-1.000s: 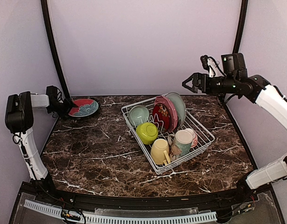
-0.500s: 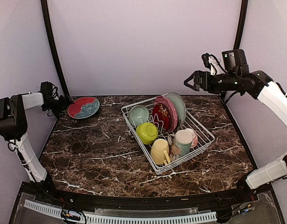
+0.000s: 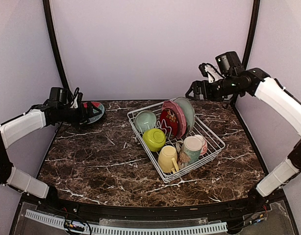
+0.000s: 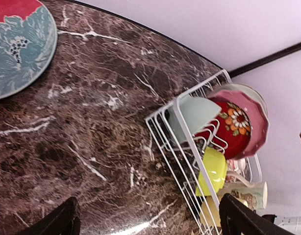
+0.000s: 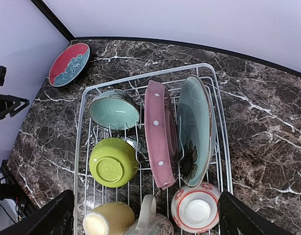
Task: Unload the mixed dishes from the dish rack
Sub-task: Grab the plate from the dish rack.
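The white wire dish rack [image 3: 199, 160] stands right of the table's middle. It holds a teal bowl [image 5: 113, 108], a lime bowl [image 5: 112, 161], an upright pink dotted plate [image 5: 159, 132], a red floral plate [image 4: 234, 122], a pale green plate [image 5: 194, 127], a yellow mug [image 5: 104, 220], a cream patterned mug [image 3: 191, 148] and a red-patterned bowl [image 5: 195, 208]. A red and teal plate [image 3: 94, 110] lies flat at the back left. My left gripper [image 3: 87, 113] is open and empty beside that plate. My right gripper [image 3: 193, 90] is open and empty, high above the rack's back edge.
The dark marble table [image 3: 101, 156] runs to a black front rim. Lilac walls stand behind and at both sides, with black posts [image 3: 55, 49] in the back corners.
My left arm has drawn off the red and teal plate, which stays on the table, and swung towards the rack. My right gripper has shifted slightly left.
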Robot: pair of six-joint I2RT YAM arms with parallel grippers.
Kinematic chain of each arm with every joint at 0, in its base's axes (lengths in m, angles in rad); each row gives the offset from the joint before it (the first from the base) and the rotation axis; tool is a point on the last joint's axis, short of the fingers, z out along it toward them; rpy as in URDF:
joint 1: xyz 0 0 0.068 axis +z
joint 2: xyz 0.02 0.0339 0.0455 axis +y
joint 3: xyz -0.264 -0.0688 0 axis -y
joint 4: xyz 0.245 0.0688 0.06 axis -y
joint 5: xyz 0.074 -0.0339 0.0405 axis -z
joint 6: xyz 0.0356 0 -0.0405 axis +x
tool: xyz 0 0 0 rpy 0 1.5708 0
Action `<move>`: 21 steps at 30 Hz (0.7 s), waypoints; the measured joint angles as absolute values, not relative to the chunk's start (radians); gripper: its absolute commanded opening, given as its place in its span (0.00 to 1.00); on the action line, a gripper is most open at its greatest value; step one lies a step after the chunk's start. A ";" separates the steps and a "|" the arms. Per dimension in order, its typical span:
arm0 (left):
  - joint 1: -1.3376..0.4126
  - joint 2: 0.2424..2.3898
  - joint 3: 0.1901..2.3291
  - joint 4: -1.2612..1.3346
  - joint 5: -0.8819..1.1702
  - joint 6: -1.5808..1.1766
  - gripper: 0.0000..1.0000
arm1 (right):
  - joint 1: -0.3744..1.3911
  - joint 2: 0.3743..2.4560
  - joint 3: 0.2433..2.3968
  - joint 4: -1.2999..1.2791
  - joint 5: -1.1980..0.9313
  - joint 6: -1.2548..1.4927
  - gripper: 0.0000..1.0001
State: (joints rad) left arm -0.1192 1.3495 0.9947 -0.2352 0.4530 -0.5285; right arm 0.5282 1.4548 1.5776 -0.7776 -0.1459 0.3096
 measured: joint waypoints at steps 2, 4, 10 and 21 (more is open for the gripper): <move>-0.168 1.281 0.946 -0.233 0.473 -0.530 0.99 | 0.559 1.509 1.631 -0.819 -0.104 0.304 0.99; -0.178 1.219 0.905 -0.231 0.493 -0.536 0.99 | 0.596 1.563 1.682 -0.863 -0.043 0.300 0.99; -0.184 1.095 0.870 -0.233 0.546 -0.541 0.99 | 0.642 1.637 1.720 -0.957 0.119 0.317 0.95; -0.239 1.028 0.870 -0.236 0.564 -0.538 0.99 | 0.641 1.768 1.809 -0.998 0.169 0.323 0.81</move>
State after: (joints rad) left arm -0.2390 1.0275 0.8696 -0.2363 0.5640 -0.5385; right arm 0.6411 1.7676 1.8088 -0.9981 0.1688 0.3233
